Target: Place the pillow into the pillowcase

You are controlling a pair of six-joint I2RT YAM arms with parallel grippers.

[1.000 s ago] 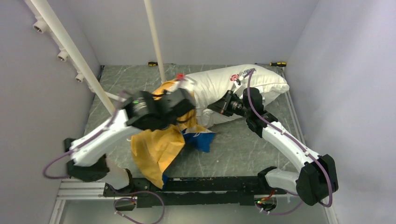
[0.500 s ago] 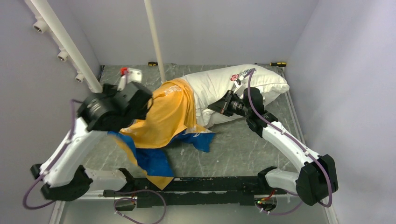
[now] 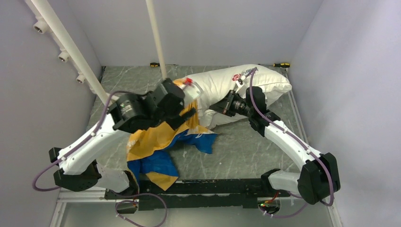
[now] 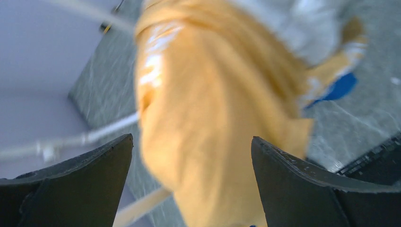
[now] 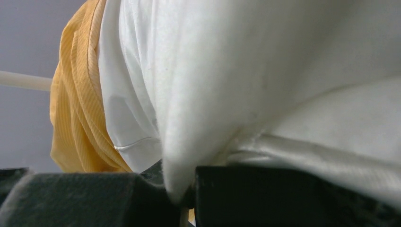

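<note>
A grey marbled surface (image 3: 246, 151) boxed in by pale walls fills the overhead view, with a white pole (image 3: 156, 38) rising at the back and two screwdrivers (image 3: 154, 64) (image 3: 282, 65) lying along the far edge. The plump white pillow (image 3: 222, 87) lies across the upper centre and right of the frame, its red logo facing up. The pillowcase (image 3: 158, 137) is bunched over the pillow's left end, yellow-orange side uppermost, and spills down toward the lower left of centre, where blue folds show on the surface.

The left pincer (image 3: 189, 101) hangs over the yellow cloth at the pillow's left end with its fingers spread wide; its wrist camera shows the two dark fingers (image 4: 99, 165) well apart and the blurred orange fabric beyond them. Whether they touch the cloth cannot be told. The right pincer (image 3: 222, 106) is pressed together on a fold of the pillow's near edge, the white fabric pinched between its dark pads (image 5: 265, 189).
</note>
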